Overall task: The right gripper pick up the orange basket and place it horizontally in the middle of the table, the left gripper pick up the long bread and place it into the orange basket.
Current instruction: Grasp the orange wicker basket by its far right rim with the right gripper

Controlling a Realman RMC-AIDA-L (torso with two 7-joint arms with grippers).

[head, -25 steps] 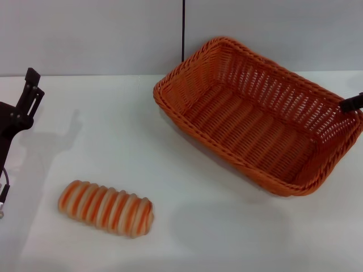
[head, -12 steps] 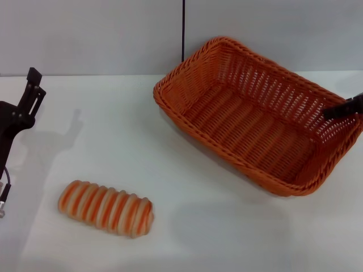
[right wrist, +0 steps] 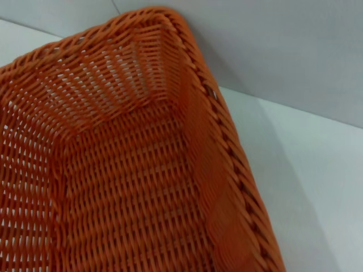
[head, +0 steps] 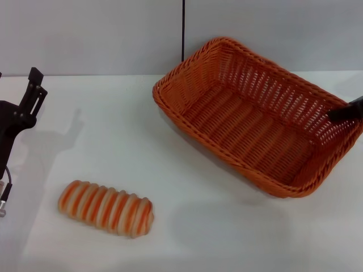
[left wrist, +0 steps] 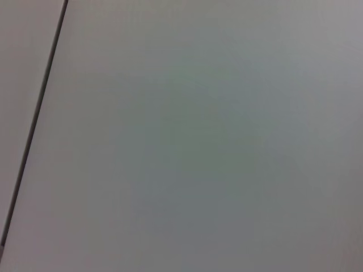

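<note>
The large woven orange wicker basket (head: 258, 116) sits askew on the white table (head: 187, 226), right of centre. The black right gripper (head: 347, 110) shows only a sliver at its right rim; its grip can't be told. The striped cream-and-orange long bread (head: 106, 208) lies front-left, well apart from the black left gripper (head: 31, 93), whose slim fingers hold nothing

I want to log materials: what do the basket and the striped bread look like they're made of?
The orange basket looks like woven wicker, possibly plastic: openwork sides, braided rim, slight sheen. The long bread seems a matte moulded toy, foam or plastic, with even ridges and painted orange stripes.
</note>
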